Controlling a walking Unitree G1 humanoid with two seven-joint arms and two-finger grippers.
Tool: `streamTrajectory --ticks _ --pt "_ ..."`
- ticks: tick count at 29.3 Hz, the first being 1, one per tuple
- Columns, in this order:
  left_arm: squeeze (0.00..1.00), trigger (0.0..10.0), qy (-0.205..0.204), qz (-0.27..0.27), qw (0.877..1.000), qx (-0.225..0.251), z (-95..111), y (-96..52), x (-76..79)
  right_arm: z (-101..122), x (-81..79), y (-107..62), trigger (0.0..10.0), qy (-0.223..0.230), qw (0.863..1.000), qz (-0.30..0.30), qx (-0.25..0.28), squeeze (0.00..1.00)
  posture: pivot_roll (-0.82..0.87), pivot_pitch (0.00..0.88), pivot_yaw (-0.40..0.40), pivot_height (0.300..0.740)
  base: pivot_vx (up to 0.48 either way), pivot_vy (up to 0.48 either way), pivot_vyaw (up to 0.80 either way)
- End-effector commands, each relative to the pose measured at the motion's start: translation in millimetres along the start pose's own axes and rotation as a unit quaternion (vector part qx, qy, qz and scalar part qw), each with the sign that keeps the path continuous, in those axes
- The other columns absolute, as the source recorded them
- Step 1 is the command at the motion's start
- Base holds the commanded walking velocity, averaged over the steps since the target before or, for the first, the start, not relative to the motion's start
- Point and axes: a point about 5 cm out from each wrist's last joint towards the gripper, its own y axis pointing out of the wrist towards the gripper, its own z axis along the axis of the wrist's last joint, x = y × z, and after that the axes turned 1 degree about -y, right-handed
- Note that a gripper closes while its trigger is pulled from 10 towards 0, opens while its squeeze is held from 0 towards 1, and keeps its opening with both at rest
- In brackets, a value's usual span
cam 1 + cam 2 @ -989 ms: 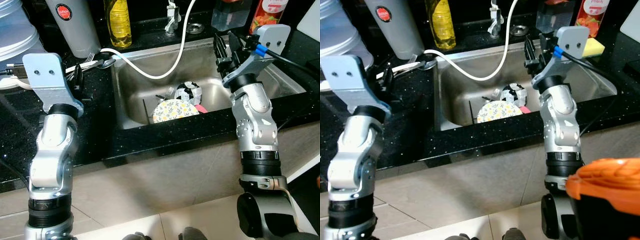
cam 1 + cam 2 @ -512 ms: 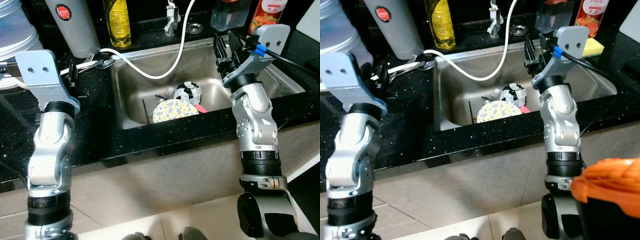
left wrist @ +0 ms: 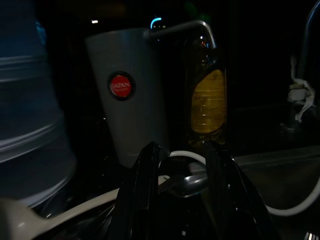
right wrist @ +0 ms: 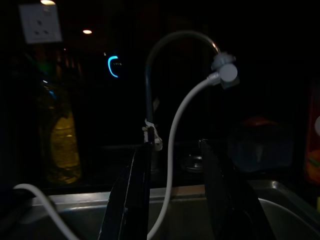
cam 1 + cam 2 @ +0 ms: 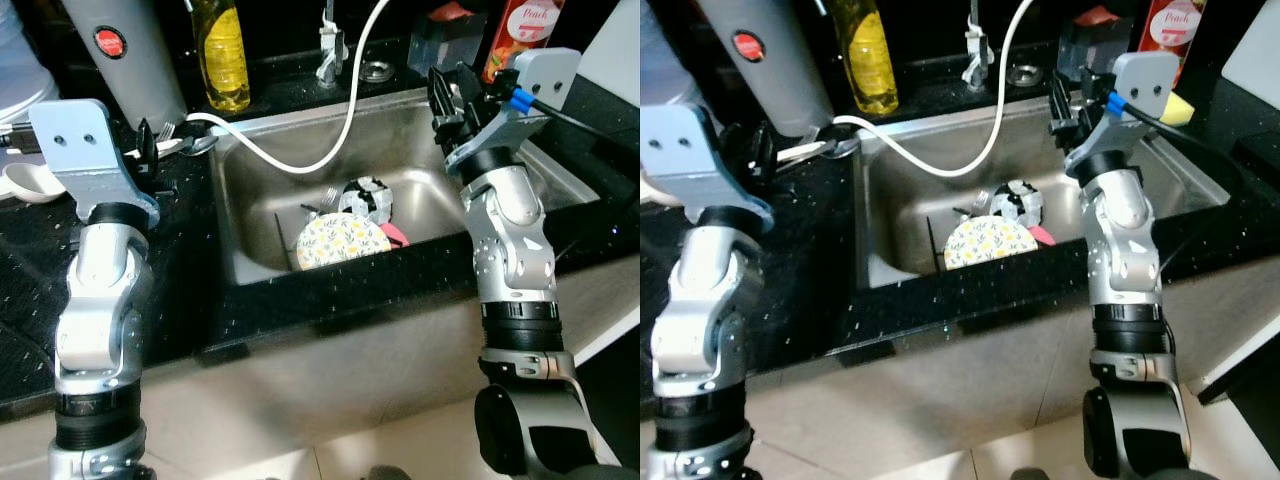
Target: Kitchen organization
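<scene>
Both end effectors poised at the sink, dishes waiting inside.

The flowered plate (image 5: 343,240) leans on edge in the sink (image 5: 250,220), touching a black-and-white mug (image 5: 366,196) behind it, with a fork (image 5: 322,198) beside them. Plate and mug look ceramic: stiff, breakable and likely slick (wet, probably). The plate is best pinched at its raised upper rim, the mug at its wall. The right end effector (image 5: 447,95) hangs released over the sink's right side. The left end effector (image 3: 181,165), fingers apart, hovers over a spoon (image 3: 186,184) on the worktop (image 5: 190,250) left of the sink; a fork also lies there.
</scene>
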Motion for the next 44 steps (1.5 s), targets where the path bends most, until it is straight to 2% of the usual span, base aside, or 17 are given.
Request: streamTrajectory --ticks 1,12,26,29,32,34,36,37,38,39,40,41,42,43,44 --pt "0.0 10.0 -0.003 0.008 1.0 -0.003 -2.0 1.1 -3.7 -1.7 -2.0 1.5 10.0 0.0 1.0 0.003 -0.003 0.0 -0.06 0.048 0.076 0.74 0.307 0.0 0.0" --pt "0.0 10.0 -0.003 0.008 1.0 -0.001 -2.2 0.8 -3.5 -2.1 -1.5 0.5 10.0 0.0 1.0 0.002 -0.003 0.0 -0.06 0.048 0.078 0.74 0.336 0.0 0.0" --pt "0.0 10.0 -0.008 0.022 1.0 -0.006 -2.0 3.1 -5.7 -2.6 -0.8 0.4 10.0 0.0 1.0 0.002 -0.002 0.0 -0.06 0.046 0.079 0.74 0.0 0.0 0.0" --pt "0.0 10.0 -0.002 0.038 0.999 -0.019 -3.3 7.3 -10.9 -2.4 -1.3 1.0 10.0 0.0 1.0 0.003 -0.001 0.0 -0.06 0.044 0.08 0.74 0.0 0.0 0.0" --pt "0.0 10.0 -0.023 0.065 0.997 -0.043 -3.0 15.8 -19.0 -0.4 -1.5 2.4 10.0 -0.015 1.0 0.012 0.001 0.0 -0.06 0.042 0.079 0.74 0.0 0.0 0.0" --pt "0.0 10.0 -0.027 0.07 0.996 -0.049 -1.9 18.4 -21.0 0.5 -1.5 3.0 10.0 -0.024 1.0 0.016 0.001 0.0 -0.06 0.042 0.079 0.74 0.0 0.0 0.0" --pt "0.0 10.0 -0.028 0.071 0.995 -0.065 1.5 27.3 -22.5 4.6 0.0 5.7 10.0 -0.03 0.999 0.025 0.005 0.0 -0.05 0.037 0.074 0.74 0.0 0.0 0.0" --pt "0.0 10.0 -0.024 0.084 0.993 -0.083 -0.4 32.0 -24.5 9.4 0.7 8.3 10.0 -0.013 0.999 0.027 0.013 0.0 -0.05 0.037 0.074 0.74 0.0 0.0 0.0" --pt "0.0 10.0 -0.038 0.107 0.987 -0.114 -6.6 37.7 -28.1 17.2 1.5 12.2 10.0 0.004 0.999 0.028 0.024 0.0 -0.06 0.035 0.077 0.74 0.0 0.0 0.0" --pt "0.0 10.0 -0.038 0.107 0.987 -0.114 -6.6 37.7 -28.1 17.2 1.5 12.2 10.0 0.004 0.999 0.028 0.024 0.0 -0.06 0.035 0.077 0.74 0.0 0.0 0.0" --pt "0.0 10.0 -0.049 0.123 0.982 -0.137 -11.5 40.8 -30.2 22.4 1.8 14.7 10.0 0.016 0.999 0.028 0.031 0.0 -0.06 0.035 0.077 0.74 0.0 0.0 0.0" --pt "0.0 10.0 -0.077 0.144 0.972 -0.167 -20.9 44.8 -32.1 30.7 1.3 18.6 10.0 0.015 0.998 0.034 0.045 0.0 -0.06 0.033 0.08 0.74 0.0 0.0 0.0" --pt "0.0 10.0 -0.077 0.144 0.972 -0.167 -20.9 44.8 -32.1 30.7 1.3 18.6 10.0 0.015 0.998 0.034 0.045 0.0 -0.06 0.033 0.08 0.74 0.0 0.0 0.0" --pt "0.0 10.0 -0.158 0.187 0.946 -0.211 -37.3 50.4 -32.1 40.6 -1.0 23.4 10.0 -0.002 0.997 0.046 0.064 0.0 -0.08 0.035 0.088 0.74 0.0 0.0 0.0" --pt "0.0 10.0 -0.158 0.187 0.946 -0.211 -37.3 50.4 -32.1 40.6 -1.0 23.4 10.0 -0.002 0.997 0.046 0.064 0.0 -0.08 0.035 0.088 0.74 0.0 0.0 0.0"
